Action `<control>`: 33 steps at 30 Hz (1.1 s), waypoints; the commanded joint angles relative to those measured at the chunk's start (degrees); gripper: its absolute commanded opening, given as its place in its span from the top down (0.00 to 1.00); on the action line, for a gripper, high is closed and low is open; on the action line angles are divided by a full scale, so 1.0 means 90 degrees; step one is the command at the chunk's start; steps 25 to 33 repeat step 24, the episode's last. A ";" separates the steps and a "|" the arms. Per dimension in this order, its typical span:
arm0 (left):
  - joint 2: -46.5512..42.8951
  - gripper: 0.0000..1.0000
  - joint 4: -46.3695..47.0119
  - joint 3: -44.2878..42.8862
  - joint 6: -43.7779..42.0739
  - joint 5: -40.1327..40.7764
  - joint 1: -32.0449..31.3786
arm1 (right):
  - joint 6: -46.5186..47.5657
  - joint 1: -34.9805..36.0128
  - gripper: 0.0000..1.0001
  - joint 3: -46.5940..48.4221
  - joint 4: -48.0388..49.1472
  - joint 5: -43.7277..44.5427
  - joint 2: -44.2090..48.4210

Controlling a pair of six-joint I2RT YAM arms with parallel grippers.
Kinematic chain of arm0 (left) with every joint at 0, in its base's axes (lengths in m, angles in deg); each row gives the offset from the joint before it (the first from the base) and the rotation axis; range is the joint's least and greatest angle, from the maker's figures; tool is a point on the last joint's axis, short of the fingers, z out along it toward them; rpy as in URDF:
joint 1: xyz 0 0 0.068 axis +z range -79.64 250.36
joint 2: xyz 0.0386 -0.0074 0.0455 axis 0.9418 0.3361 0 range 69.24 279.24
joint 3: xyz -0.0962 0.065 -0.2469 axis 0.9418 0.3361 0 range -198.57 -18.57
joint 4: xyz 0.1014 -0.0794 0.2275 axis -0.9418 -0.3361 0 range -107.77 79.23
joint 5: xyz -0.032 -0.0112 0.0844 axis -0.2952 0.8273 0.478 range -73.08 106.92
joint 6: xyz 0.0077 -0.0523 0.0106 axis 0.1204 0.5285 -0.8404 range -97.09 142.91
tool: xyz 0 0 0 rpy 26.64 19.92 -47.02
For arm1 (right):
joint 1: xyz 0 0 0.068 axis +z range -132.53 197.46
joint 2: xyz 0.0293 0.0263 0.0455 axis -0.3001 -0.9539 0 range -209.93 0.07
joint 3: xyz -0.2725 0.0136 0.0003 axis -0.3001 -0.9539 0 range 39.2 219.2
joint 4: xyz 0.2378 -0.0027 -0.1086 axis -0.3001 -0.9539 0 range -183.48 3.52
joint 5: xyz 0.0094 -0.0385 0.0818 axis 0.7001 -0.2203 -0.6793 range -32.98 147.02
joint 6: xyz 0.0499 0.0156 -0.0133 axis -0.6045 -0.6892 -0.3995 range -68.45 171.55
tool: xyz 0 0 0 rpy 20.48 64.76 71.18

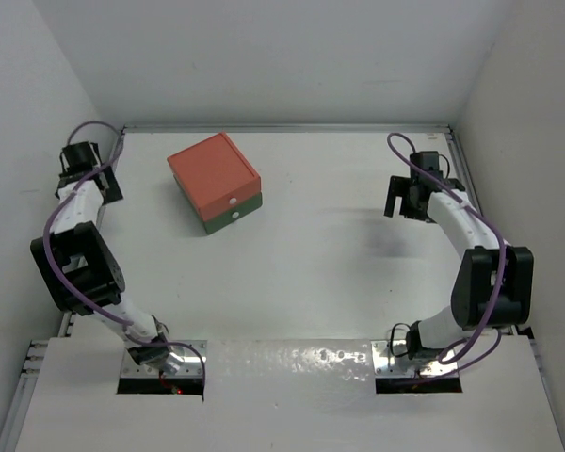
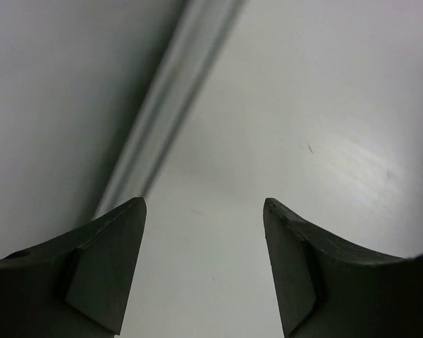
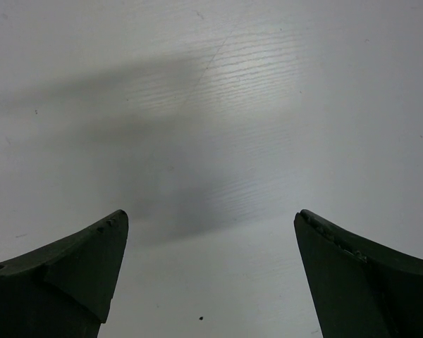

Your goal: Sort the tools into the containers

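Observation:
The small box stands at the back left of the table, its orange-red upper drawer [image 1: 213,170] and dark green lower drawer [image 1: 237,215] both pushed in, each with a small white knob. No wrenches or hex keys show in any view. My left gripper [image 1: 78,162] is open and empty at the far left edge, well left of the box; in the left wrist view [image 2: 204,205] only bare table lies between the fingers. My right gripper [image 1: 397,201] is open and empty over the table at the right; the right wrist view [image 3: 211,215] shows only white table.
A metal rail [image 2: 175,95] runs along the table's left edge under the left gripper, with the white wall right beside it. White walls close in the back and both sides. The arm bases [image 1: 160,363] sit at the near edge.

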 commanded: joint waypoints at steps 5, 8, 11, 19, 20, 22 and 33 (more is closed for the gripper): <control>-0.0482 0.35 0.0091 0.0842 -0.0353 -0.0491 -0.0333 | 0.0017 -0.0011 0.01 0.0005 0.0202 -0.0066 0.0445; -0.0493 0.35 0.0062 0.0755 -0.0295 -0.0520 -0.0314 | 0.0047 -0.0021 0.01 -0.0034 0.0251 -0.0095 0.0572; -0.0512 0.35 0.0043 0.0793 -0.0246 -0.0734 -0.0324 | 0.0047 -0.0021 0.01 -0.0355 0.0494 -0.0134 0.0873; -0.0493 0.35 0.0082 0.0852 -0.0139 -0.0930 -0.0314 | 0.0270 -0.0021 0.01 -0.1127 0.1236 0.0070 0.1861; -0.0502 0.35 0.0091 0.0862 -0.0129 -0.0969 -0.0324 | 0.0310 -0.0021 0.01 -0.1292 0.1392 0.0071 0.1958; -0.0502 0.35 0.0101 0.0872 -0.0119 -0.1008 -0.0333 | 0.0446 -0.0011 0.01 -0.1710 0.1685 0.0022 0.2329; -0.0502 0.35 0.0111 0.0891 -0.0109 -0.1028 -0.0324 | 0.0476 -0.0021 0.01 -0.2112 0.2530 0.0070 0.2690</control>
